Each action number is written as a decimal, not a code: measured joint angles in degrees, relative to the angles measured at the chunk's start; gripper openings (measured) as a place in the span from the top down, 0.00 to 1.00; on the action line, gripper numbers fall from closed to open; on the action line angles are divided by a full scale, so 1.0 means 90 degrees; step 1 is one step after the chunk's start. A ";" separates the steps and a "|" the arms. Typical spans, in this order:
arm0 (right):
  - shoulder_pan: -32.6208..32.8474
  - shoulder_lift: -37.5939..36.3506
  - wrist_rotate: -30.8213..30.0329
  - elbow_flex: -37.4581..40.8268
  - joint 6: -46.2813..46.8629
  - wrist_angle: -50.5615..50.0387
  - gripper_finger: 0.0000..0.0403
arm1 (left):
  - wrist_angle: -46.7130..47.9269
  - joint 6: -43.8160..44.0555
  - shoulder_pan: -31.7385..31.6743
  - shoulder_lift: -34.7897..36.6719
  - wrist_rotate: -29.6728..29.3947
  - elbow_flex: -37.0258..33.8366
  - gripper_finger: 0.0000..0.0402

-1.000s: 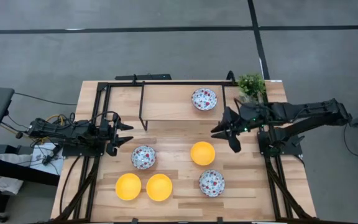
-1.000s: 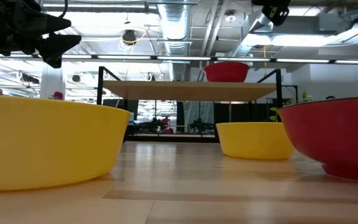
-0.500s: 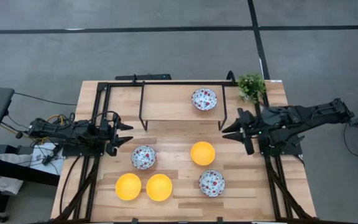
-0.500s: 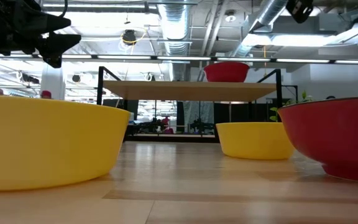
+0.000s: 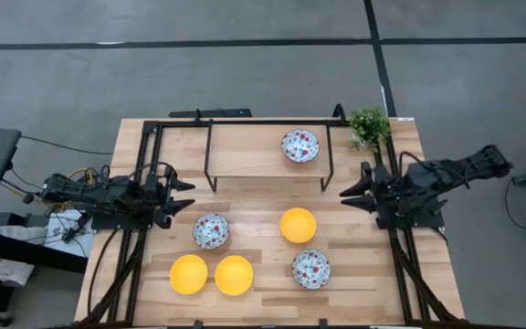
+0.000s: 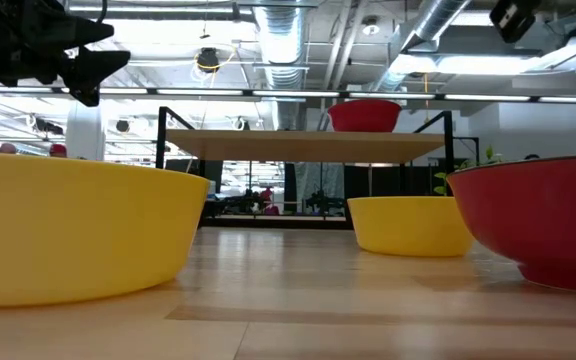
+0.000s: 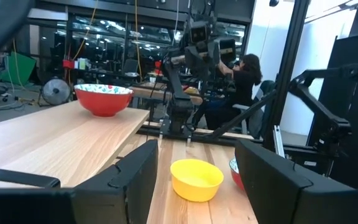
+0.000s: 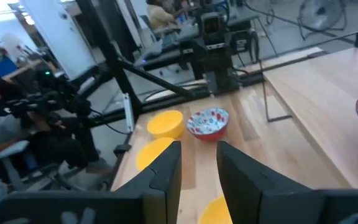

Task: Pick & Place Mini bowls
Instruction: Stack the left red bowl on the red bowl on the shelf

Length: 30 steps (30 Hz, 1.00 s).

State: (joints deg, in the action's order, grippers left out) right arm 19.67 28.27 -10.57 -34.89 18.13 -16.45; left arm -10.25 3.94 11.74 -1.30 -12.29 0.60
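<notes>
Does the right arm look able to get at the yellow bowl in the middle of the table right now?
Probably yes. The right claw is open and holds nothing, and bare table lies between it and the yellow bowl, whose rim touches no other bowl.

A lab: exposed ceiling ducts point(image 6: 286, 40), other robot rigs point(image 7: 194, 68) behind.

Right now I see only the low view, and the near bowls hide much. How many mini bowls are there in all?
Observer: Six: one patterned bowl on the raised shelf, five on the table below.
Operator: Is the right gripper holding something?
Observer: No. The right gripper is open and empty, above the table's right side.
Operator: And the left one?
Observer: The left gripper is open and empty, above the left side.
</notes>
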 joint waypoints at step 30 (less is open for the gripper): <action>0.0106 -0.1848 0.0002 0.1420 0.0272 0.0896 0.77 | -0.0138 0.0886 0.0000 -0.0722 0.0571 0.0662 0.47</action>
State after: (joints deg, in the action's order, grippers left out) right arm 20.62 11.64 -10.55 -22.11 20.58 -8.39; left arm -11.49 11.91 11.75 -7.80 -7.15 6.56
